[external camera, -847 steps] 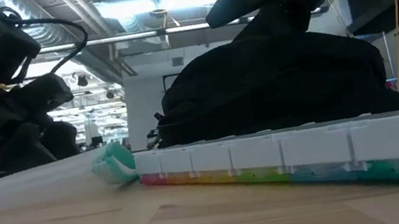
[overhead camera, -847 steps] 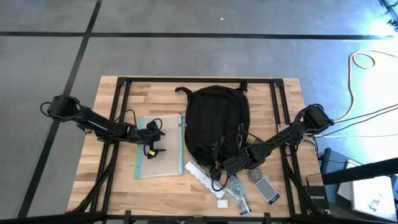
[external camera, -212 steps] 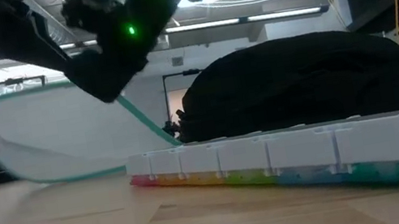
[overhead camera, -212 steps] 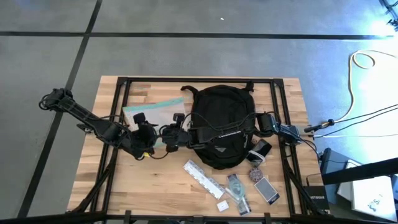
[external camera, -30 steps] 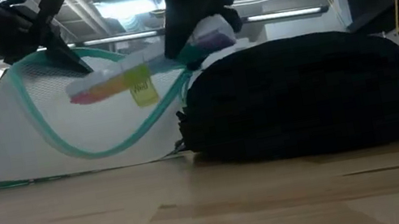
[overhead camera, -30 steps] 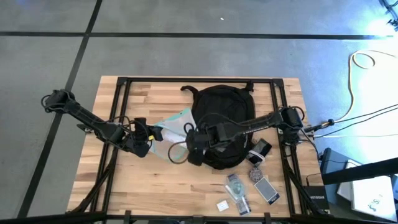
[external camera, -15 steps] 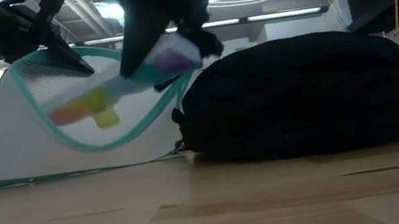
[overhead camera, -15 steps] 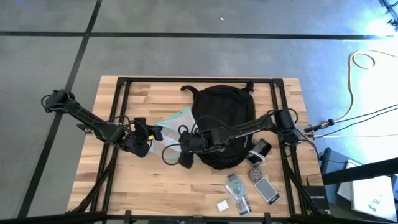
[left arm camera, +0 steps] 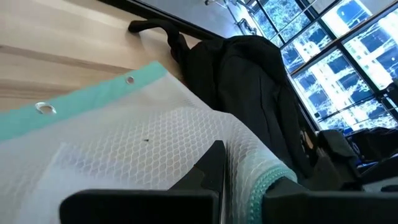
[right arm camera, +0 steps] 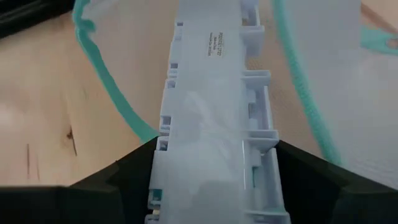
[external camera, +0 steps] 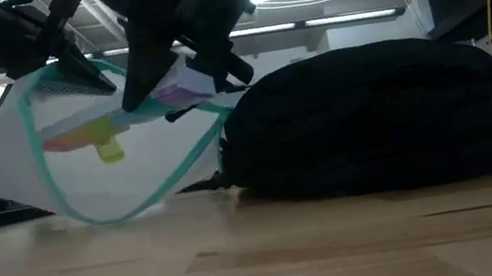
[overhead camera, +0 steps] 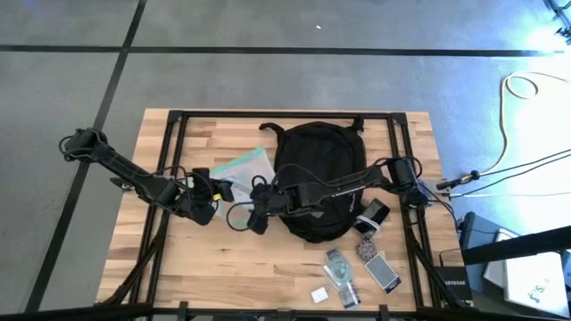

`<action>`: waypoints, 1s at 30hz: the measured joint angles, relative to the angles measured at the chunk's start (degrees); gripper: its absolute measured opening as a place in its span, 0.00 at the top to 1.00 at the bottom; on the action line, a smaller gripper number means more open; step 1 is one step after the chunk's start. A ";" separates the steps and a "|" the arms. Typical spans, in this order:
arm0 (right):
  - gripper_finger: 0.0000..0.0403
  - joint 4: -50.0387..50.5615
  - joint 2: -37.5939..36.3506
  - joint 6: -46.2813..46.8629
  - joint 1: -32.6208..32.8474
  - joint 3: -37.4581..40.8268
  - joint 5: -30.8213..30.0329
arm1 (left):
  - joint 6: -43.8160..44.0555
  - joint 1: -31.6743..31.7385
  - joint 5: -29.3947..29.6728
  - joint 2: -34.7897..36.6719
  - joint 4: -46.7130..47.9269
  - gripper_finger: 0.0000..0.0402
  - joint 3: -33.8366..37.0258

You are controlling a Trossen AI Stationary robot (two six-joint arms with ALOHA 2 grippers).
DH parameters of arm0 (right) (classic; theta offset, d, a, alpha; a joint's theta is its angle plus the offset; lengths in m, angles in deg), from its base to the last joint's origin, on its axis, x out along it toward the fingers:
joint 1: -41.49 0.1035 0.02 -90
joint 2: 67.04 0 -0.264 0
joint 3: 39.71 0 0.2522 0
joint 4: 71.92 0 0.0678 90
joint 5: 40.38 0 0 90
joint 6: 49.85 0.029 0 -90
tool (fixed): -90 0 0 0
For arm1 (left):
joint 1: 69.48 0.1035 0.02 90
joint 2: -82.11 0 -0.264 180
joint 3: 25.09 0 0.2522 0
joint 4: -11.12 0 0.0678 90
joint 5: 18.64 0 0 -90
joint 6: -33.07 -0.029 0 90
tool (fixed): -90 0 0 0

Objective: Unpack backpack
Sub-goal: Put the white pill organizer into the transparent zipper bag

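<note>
Right gripper [right arm camera: 214, 199] clamped on the near end of a long clear pill organizer [right arm camera: 214, 106], one finger on each side, box pointing straight ahead into the open mouth of the mesh pouch [right arm camera: 323, 56]; teal zipper edge loops around the far end of the box. Low view: organizer [external camera: 136, 117] is partway inside the pouch [external camera: 77, 158], rainbow compartments showing through the mesh, pouch lifted and tilted off the bench [external camera: 269, 266]. Left gripper [overhead camera: 212, 192] closed on the pouch's teal rim [left arm camera: 261, 186], holding it up just left of the right gripper [overhead camera: 254, 217]. Backpack [overhead camera: 319, 178] lies flat on the bench immediately right of both grippers, right arm reaching across its top. Beyond the backpack, toward the bench's right front corner: a few small loose items [overhead camera: 357, 267], too small to identify reliably.
</note>
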 joint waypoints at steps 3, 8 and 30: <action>0.37 -0.15 0.74 -0.85 0.67 0.04 -1.21 | 0.01 -0.01 -0.02 0.00 -0.07 1.00 0.00; 0.31 -1.41 2.54 -1.07 0.64 0.09 -3.03 | 0.02 0.00 -0.31 0.00 -0.08 1.00 0.00; 0.17 -0.49 3.75 -12.38 4.68 -1.60 9.78 | -0.55 0.00 -0.42 -0.02 0.08 1.00 0.02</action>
